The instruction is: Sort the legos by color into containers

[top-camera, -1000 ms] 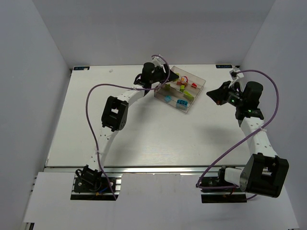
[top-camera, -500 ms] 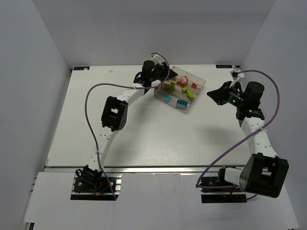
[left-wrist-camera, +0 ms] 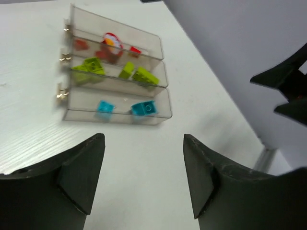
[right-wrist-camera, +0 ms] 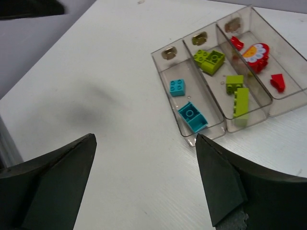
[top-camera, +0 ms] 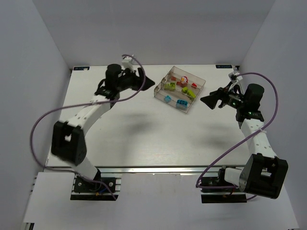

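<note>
Black left hand [left-wrist-camera: 144, 139]: hanging released, grasping nothing.
Right hand [right-wrist-camera: 144, 139]: gaping likewise, empty.
Clear tray [right-wrist-camera: 169, 96]: sitting on the counter [right-wrist-camera: 120, 72], cyan legos [right-wrist-camera: 192, 117] lying nearest, lime legos [right-wrist-camera: 240, 101] middle, red legos [right-wrist-camera: 277, 82] farthest.
Red compartment: possibly holding a white-yellow piece [right-wrist-camera: 253, 51].
Risk: a hand swinging in, clipping the tray, jumbling colours.

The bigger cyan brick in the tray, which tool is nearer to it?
Right. The right tool hovers just right of the bigger cyan brick; the left tool is left of the whole tray.
</note>
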Robot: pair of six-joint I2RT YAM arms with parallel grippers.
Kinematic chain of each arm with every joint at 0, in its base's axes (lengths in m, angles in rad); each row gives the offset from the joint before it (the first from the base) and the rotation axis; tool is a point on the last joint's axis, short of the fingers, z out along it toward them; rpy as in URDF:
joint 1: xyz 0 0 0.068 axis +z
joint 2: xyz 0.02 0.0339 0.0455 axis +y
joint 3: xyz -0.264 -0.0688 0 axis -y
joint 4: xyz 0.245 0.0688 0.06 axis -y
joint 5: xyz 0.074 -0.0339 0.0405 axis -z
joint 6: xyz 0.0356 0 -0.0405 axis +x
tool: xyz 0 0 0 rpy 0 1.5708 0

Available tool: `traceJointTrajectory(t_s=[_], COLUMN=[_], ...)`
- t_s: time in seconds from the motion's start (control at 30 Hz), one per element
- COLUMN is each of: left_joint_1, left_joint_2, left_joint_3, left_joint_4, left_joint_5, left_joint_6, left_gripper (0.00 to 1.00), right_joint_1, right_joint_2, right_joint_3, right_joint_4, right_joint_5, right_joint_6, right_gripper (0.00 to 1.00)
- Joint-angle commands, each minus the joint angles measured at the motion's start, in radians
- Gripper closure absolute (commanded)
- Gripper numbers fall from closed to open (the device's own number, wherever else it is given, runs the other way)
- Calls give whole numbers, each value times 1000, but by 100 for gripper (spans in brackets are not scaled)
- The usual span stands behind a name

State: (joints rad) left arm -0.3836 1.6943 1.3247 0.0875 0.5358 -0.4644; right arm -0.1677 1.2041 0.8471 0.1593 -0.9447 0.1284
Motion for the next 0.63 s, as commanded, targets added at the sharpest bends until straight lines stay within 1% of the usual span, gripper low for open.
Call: traceJointTrajectory(t_s=[0.0,0.03,0.07,0.1,0.13,0.2,0.23,0.33,0.37,0.47,0.5,0.6], left_joint_1=[15,15,15,15,15,15,15,2,2,2,2,2], left_joint_2=[-236,-284,-335,-388,-498,-596,-667,-737,-749,-777,-779,-782], left_joint_3=[-151,-191,-231,-327,-379,-494,-519,-542,-548,-575,-570,-567], left_joint_4=[-256,-279,-284,-276,-225,-183,-160,-178,-175,-164,-169,-166], left_joint_5=[-163,-278,-334,-396,-484,-520,-568,-599,-632,-646,-645,-626], left_joint_6=[255,277,296,314,323,319,325,362,372,380,380,379], left_gripper=[23,19,11,6,2,2,2,2,2,2,2,2], right_joint_1=[2,5,5,5,-1,-1,-1,-3,-3,-10,-12,-26], right_joint_2=[-18,-27,-26,-21,-18,-32,-40,-101,-121,-213,-259,-293], right_joint_3=[40,49,69,81,92,81,70,3,-14,-89,-135,-161], right_joint_4=[-21,-65,-95,-127,-157,-191,-191,-141,-132,-90,-61,-61], right_joint_5=[105,142,173,219,237,242,235,204,201,234,234,216], right_joint_6=[-16,-10,-7,-3,5,11,14,48,56,65,65,36], right_gripper=[11,11,11,11,11,11,11,11,11,11,11,11])
